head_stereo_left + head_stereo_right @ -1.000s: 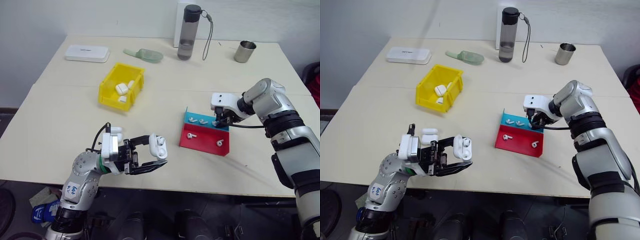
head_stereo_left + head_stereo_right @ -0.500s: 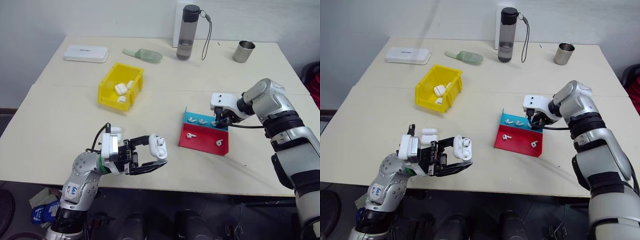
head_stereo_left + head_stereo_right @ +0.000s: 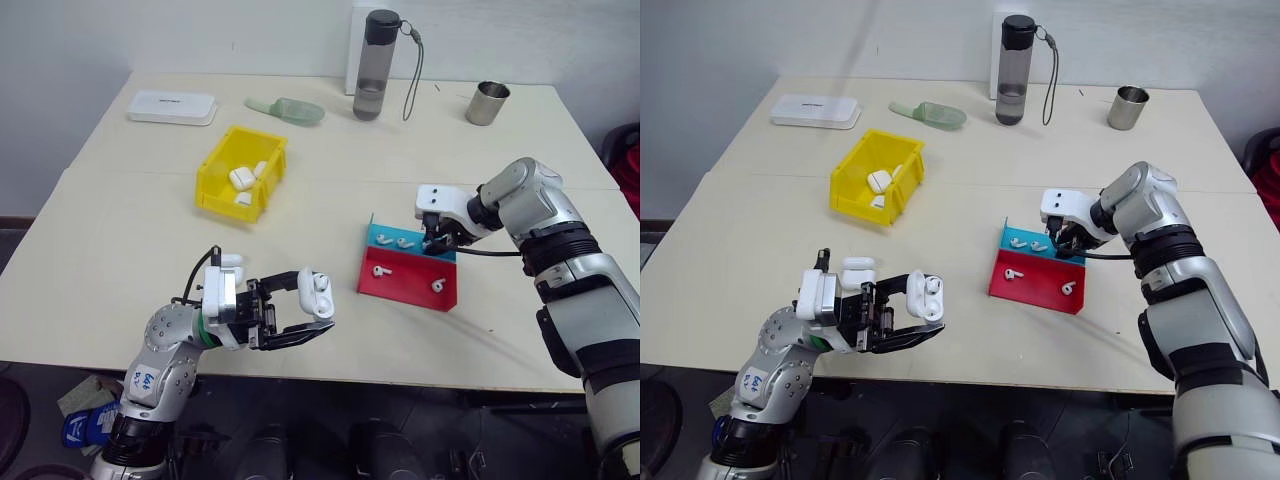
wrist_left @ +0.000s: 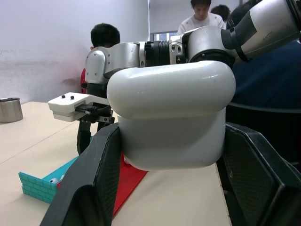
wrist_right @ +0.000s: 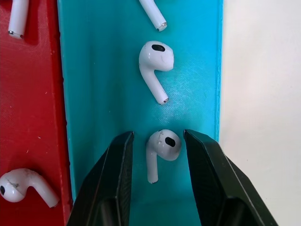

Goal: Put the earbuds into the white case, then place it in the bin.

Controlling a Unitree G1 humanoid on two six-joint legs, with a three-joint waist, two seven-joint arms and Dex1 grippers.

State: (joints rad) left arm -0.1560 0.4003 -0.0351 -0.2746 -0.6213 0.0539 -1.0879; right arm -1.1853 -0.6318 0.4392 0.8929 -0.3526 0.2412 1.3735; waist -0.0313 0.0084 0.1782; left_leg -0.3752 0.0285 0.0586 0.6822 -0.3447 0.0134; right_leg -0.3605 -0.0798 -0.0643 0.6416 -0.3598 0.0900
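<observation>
My left gripper (image 3: 312, 305) is shut on the white case (image 3: 320, 290) and holds it above the table's front edge. The case's lid stands open, and its rounded shell (image 4: 171, 117) sits between the black fingers. My right gripper (image 5: 157, 135) points down over the blue strip of the tray (image 3: 405, 290). It is open, with one finger on each side of an earbud (image 5: 162, 146), and I see gaps on both sides. A second earbud (image 5: 155, 61) lies further along the strip, and others lie on the red part (image 5: 23, 186). The yellow bin (image 3: 215, 190) stands at the back left.
Several white cases lie in the bin. Along the table's far side are a flat white box (image 3: 173, 106), a green scoop (image 3: 290, 110), a dark bottle (image 3: 372, 65) and a metal cup (image 3: 487, 103). People sit beyond the table (image 4: 106, 37).
My right forearm has edged slightly to the left, and its gripper stays over the blue strip. The left gripper and the case have not moved.
</observation>
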